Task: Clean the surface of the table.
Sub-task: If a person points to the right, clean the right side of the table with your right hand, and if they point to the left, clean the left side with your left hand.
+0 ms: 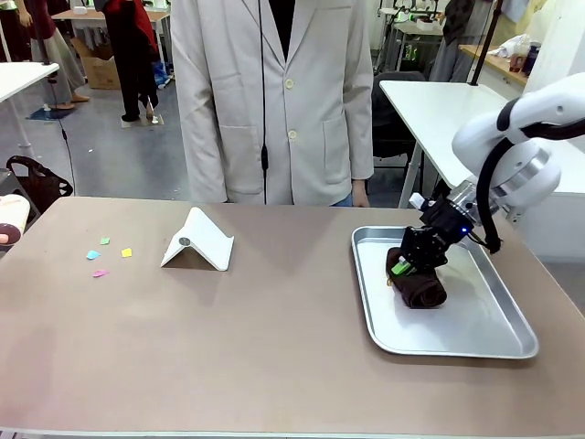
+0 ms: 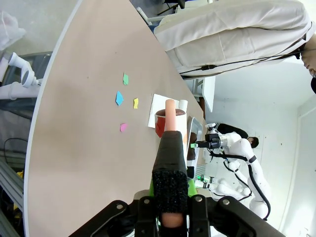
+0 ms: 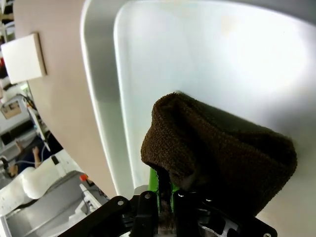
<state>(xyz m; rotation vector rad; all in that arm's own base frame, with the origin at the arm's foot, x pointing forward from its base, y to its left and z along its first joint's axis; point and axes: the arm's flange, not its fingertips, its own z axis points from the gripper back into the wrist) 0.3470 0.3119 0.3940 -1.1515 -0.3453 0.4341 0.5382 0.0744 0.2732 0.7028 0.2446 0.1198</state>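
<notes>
- Right gripper (image 1: 409, 263): clamped on brown cloth (image 1: 422, 287), low inside silver tray (image 1: 457, 340).
- Left gripper (image 2: 171, 205): clamped on foam-sleeved handle (image 2: 170, 163).
- Table (image 1: 274, 357): beneath both grippers. Coloured paper scraps (image 2: 119, 98) lie ahead of the left gripper.
- Progress, judged: barely begun; all wiping remains.

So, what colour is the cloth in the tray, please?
Dark brown cloth, clearest in the right wrist view.

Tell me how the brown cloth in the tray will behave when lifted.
The brown cloth is probably floppy: it lies bunched in the metal tray. Likely light for its size, and its coarse knit should grip rather than slip.
</notes>
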